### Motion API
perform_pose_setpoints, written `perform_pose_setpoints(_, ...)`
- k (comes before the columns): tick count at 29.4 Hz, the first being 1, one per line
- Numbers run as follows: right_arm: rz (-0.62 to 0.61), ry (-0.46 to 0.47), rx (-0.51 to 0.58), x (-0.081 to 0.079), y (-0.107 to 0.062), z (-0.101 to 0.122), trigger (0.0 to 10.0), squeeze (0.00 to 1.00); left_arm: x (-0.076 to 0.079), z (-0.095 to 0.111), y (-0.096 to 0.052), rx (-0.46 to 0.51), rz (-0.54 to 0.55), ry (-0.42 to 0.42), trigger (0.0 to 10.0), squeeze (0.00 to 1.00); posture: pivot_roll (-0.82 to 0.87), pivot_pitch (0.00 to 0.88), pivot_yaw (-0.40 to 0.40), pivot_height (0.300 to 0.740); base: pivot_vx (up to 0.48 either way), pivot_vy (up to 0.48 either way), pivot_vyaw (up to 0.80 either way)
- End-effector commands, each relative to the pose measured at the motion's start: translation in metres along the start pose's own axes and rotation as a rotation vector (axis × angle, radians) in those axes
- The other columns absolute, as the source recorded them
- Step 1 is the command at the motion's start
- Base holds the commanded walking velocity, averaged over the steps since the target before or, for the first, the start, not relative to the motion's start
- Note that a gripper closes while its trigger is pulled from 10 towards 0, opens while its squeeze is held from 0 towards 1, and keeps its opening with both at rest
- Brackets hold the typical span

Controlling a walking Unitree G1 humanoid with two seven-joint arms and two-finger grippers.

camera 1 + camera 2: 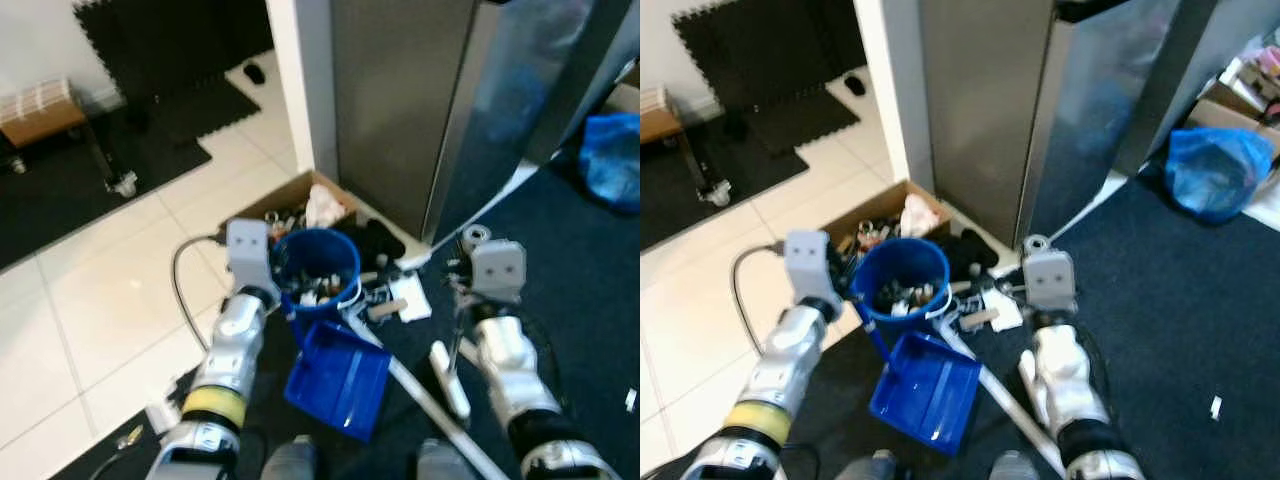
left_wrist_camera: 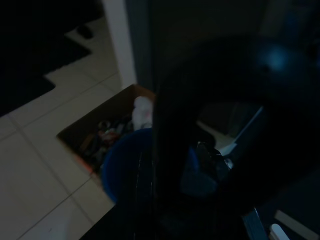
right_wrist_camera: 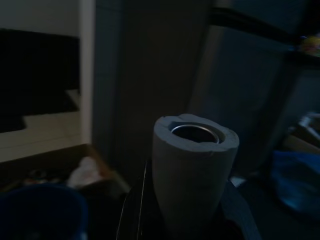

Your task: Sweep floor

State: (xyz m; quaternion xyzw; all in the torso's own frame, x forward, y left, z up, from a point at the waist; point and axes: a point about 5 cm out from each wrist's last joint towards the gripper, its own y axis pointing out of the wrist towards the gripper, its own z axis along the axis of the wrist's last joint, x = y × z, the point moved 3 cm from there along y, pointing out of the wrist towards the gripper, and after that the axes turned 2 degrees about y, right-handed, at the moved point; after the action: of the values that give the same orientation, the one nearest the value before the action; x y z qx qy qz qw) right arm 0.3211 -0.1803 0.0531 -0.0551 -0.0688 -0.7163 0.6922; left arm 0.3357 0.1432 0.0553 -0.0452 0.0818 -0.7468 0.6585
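White tiled floor on the left, dark carpet on the right; on it stand an open cardboard box of clutter, a blue bucket, a blue dustpan; blue bag beyond.

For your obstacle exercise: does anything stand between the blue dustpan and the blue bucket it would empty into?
Nothing visible does. The blue plastic dustpan lies on the dark carpet directly beside the round blue bucket, with its handle reaching up to my left gripper.

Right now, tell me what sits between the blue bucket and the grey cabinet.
In the eye views, a cardboard box of junk and a dark cloth lie between the blue bucket and the grey cabinet.
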Motion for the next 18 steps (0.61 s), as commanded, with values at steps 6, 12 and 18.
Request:
perform_pose_setpoints(6,0.0,0.011,0.036,-0.002,0.0023,0.0071,10.0,0.0,-0.0018,0.01,0.0017,0.038,0.006,-0.005,10.0,0.0,-0.06,0.0,0.054,0.74,0.0,-0.271,0.0)
perform_pose_setpoints(12,0.001,0.01,0.037,-0.0021,0.0024,0.0072,10.0,0.0,-0.0019,0.0102,0.0017,0.038,0.006,-0.004,10.0,0.0,-0.06,0.0,0.054,0.74,0.0,-0.08,0.0)
perform_pose_setpoints(18,0.001,0.009,0.036,-0.0019,0.0023,0.007,10.0,0.0,-0.0011,0.0102,0.0018,0.038,0.002,-0.005,10.0,0.0,-0.06,0.0,0.054,0.74,0.0,-0.211,0.0)
